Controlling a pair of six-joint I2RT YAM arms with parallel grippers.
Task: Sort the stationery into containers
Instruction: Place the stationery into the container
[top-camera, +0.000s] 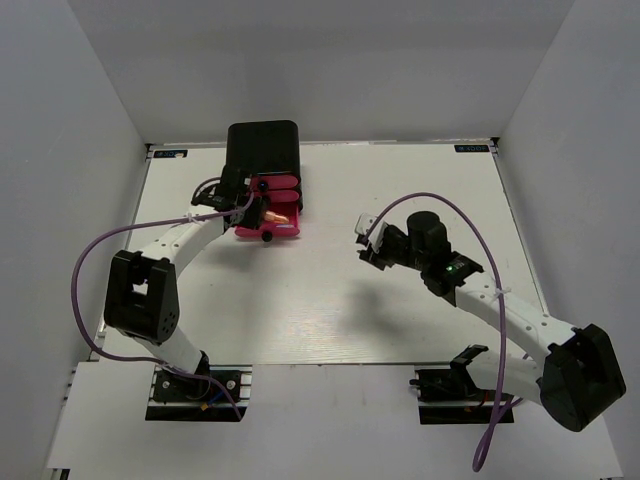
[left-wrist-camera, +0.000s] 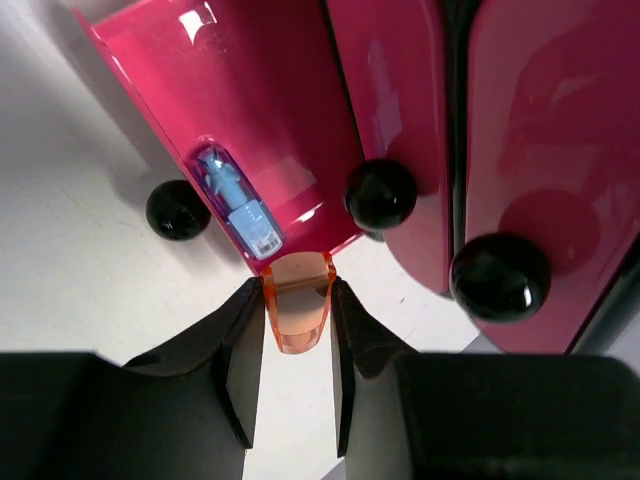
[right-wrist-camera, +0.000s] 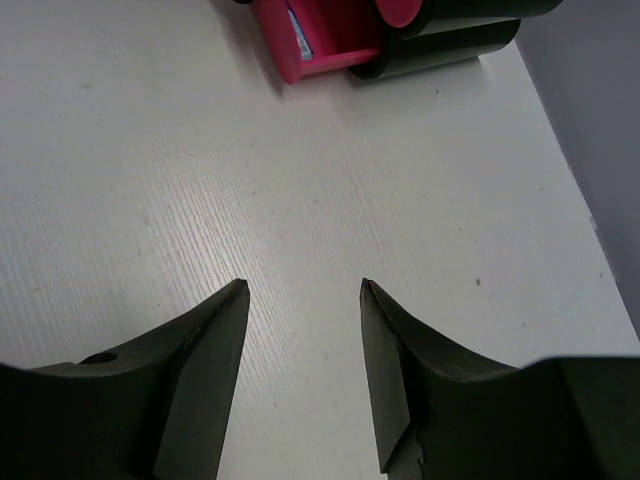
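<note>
My left claw (left-wrist-camera: 296, 296) grips an orange pen (left-wrist-camera: 297, 325), its far end hidden at the drawer (left-wrist-camera: 260, 90) rim; my right claw (right-wrist-camera: 303, 288) is spread, empty.

I see black on my left fingers (left-wrist-camera: 245, 360), clear orange on one pen (left-wrist-camera: 297, 315), pale blue on the other pen (left-wrist-camera: 238, 200), bright pink drawers (left-wrist-camera: 280, 100), glossy black knobs (left-wrist-camera: 381, 193).

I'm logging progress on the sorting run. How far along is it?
Done: a light blue pen-like cylinder lies in the pulled-out pink drawer. In hand: the left gripper grips a translucent orange cylinder at that drawer's front edge, not yet dropped in. The right gripper hangs open over the white table. Left: releasing the orange piece; no other loose stationery shows.
</note>
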